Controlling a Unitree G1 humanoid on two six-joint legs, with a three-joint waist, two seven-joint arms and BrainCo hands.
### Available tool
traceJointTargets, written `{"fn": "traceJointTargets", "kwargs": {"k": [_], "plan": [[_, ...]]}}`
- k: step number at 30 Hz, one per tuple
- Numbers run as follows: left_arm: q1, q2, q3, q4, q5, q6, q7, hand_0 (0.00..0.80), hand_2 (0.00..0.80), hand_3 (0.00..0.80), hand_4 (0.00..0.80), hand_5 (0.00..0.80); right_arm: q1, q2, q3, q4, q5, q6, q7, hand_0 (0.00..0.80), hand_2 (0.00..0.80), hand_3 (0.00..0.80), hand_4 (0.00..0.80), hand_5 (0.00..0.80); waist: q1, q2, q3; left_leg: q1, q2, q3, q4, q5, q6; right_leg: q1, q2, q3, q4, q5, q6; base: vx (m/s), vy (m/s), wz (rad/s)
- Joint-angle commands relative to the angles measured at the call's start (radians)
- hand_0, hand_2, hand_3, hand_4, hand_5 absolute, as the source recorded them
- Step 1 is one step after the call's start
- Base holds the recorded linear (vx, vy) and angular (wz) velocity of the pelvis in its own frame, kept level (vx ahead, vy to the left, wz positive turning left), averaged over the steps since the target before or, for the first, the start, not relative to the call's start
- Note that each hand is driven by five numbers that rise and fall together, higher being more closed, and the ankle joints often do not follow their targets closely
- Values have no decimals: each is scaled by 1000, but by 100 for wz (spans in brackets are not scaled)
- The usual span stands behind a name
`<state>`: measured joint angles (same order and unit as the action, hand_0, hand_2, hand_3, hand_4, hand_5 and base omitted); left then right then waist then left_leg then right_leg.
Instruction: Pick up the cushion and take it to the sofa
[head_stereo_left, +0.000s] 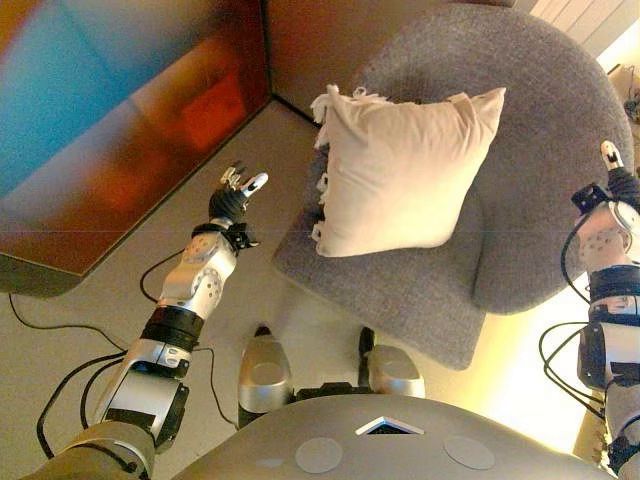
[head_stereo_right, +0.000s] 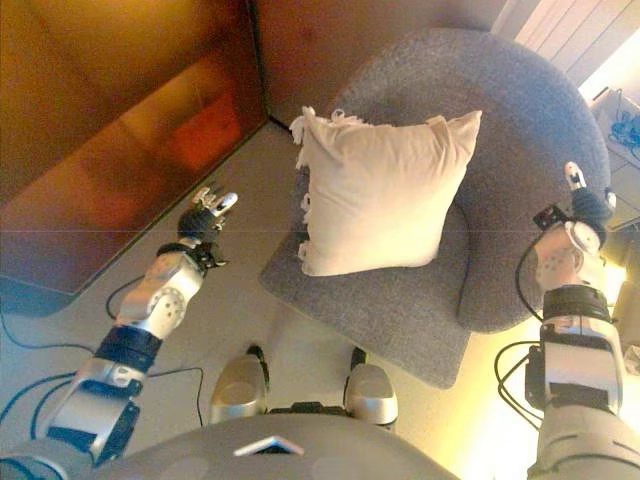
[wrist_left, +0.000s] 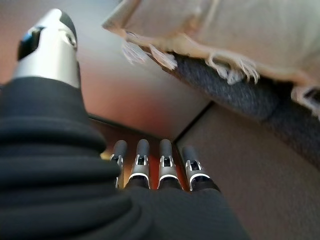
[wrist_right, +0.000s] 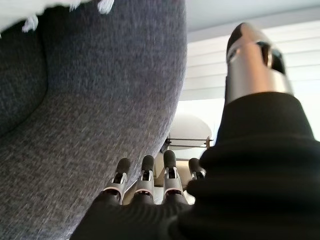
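A cream cushion (head_stereo_left: 400, 170) with tasselled edges leans on the seat and back of a grey round armchair (head_stereo_left: 540, 250). My left hand (head_stereo_left: 236, 196) is open and empty, out over the floor to the left of the chair, apart from the cushion's fringe (wrist_left: 150, 52). My right hand (head_stereo_right: 580, 205) is open and empty above the chair's right rim. No sofa is in view.
A dark wooden cabinet or wall (head_stereo_left: 130, 130) stands at the left and back, close to the chair's left side. Grey floor (head_stereo_left: 110, 310) lies between it and the chair. White slatted blinds (wrist_right: 210, 75) show past the right hand.
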<state>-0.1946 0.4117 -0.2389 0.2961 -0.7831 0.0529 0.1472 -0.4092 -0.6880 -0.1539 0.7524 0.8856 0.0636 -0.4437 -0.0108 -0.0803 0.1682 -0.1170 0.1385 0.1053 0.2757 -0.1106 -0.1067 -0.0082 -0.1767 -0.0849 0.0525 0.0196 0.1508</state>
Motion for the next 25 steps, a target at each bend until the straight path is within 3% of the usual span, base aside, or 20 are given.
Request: {"fn": "traceJointTargets", "kwargs": {"k": [1, 6, 13, 17, 25], "plan": [[46, -25, 35, -87, -58, -71, -79, 0, 0, 0, 0, 0, 41, -42, -25, -92, -2, -67, 91, 0, 0, 0, 0, 0, 8, 12, -75, 46, 56, 6, -91, 77, -53, -32, -23, 11, -43, 63, 58, -102, 144, -7], [160, -57, 71, -168, -60, -91, -207, 0, 0, 0, 0, 0, 255, 137, -19, -333, -7, -125, 280, 0, 0, 0, 0, 0, -21, 20, -88, 81, 18, 52, -120, 64, -22, -44, -33, 14, -69, 98, 70, -147, 128, -14], [295, -99, 120, -139, -35, -124, -345, 0, 0, 0, 0, 0, 464, 420, 119, -434, 32, -225, 555, 0, 0, 0, 0, 0, -63, 23, -101, 122, -30, 83, -154, 51, 18, -66, -26, 38, -75, 123, 74, -110, 89, -12], [346, -110, 118, -115, -16, -164, -361, 0, 0, 0, 0, 0, 529, 478, 169, -454, 92, -244, 580, 0, 0, 0, 0, 0, -71, 26, -105, 134, -52, 85, -160, 38, 32, -76, -26, 39, -76, 131, 75, -84, 53, -8], [321, -97, 49, -110, -12, -191, -331, 0, 0, 0, 0, 0, 492, 469, 269, -427, 85, -237, 541, 0, 0, 0, 0, 0, -60, 31, -103, 148, -87, 75, -179, 27, 46, -79, -39, 11, -86, 147, 78, -48, 27, -1]]}}
